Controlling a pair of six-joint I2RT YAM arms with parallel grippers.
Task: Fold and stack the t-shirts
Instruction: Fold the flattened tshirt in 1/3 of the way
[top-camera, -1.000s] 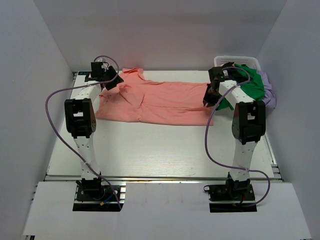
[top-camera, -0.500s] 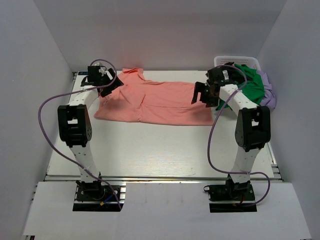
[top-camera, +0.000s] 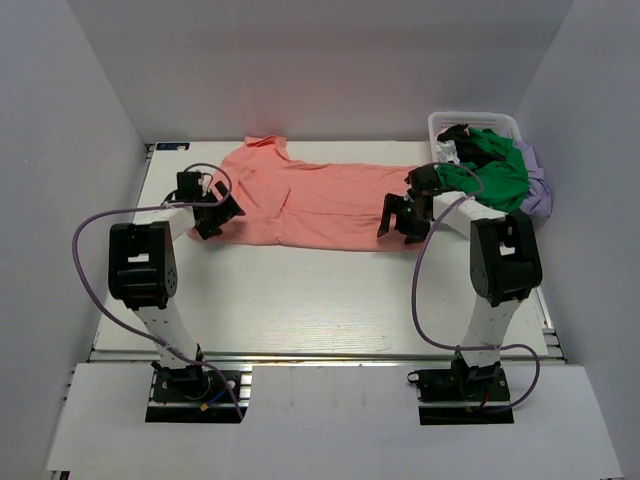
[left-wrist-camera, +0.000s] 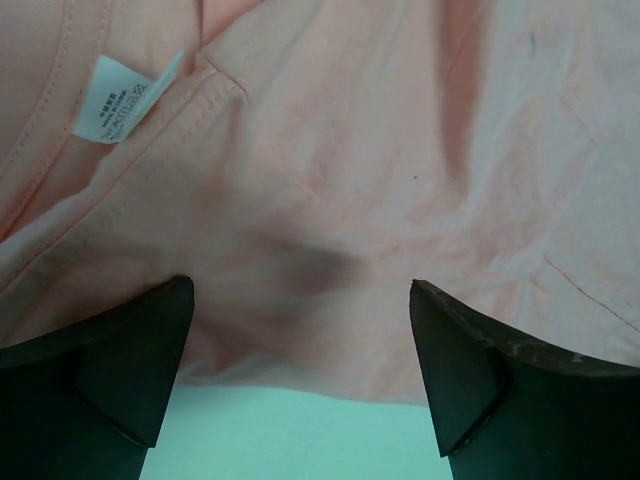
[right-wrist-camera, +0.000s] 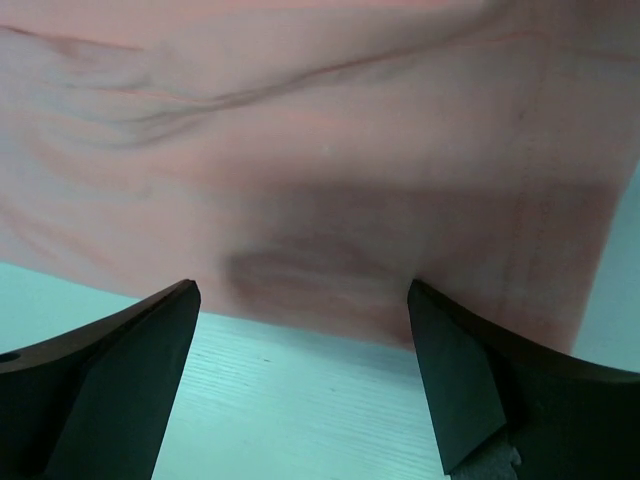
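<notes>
My left gripper (top-camera: 214, 216) is spread wide with nothing between its fingers, poised over the near-left edge of the salmon-pink t-shirt (top-camera: 320, 200), which lies flat across the far half of the table (top-camera: 320, 300). In my left wrist view the two dark fingers (left-wrist-camera: 120, 370) frame pink cloth, a strip of bare table at its near hem and a white care label (left-wrist-camera: 128, 98) by a stitched seam. The print on the label is too small to read, and I cannot tell whether my tips touch the cloth or hang just above it. My right gripper (top-camera: 400, 221) is also spread wide and holds nothing, over the shirt's near-right corner. Its wrist view shows the hem running between my fingers (right-wrist-camera: 470, 380), a shadowed crease in the cloth, and the shirt's side edge at the right of the frame. Contact is unclear there too. From above, my own arms hide part of the shirt's left edge and its right end, so I cannot make out the sleeves. At the far right a bright green t-shirt (top-camera: 497, 170) spills over the white basket (top-camera: 438, 122) and covers most of it. A lilac t-shirt (top-camera: 538, 192) peeks out from behind the green one, largely hidden. Something dark (top-camera: 455, 132) lies in the basket, too bunched to identify.
</notes>
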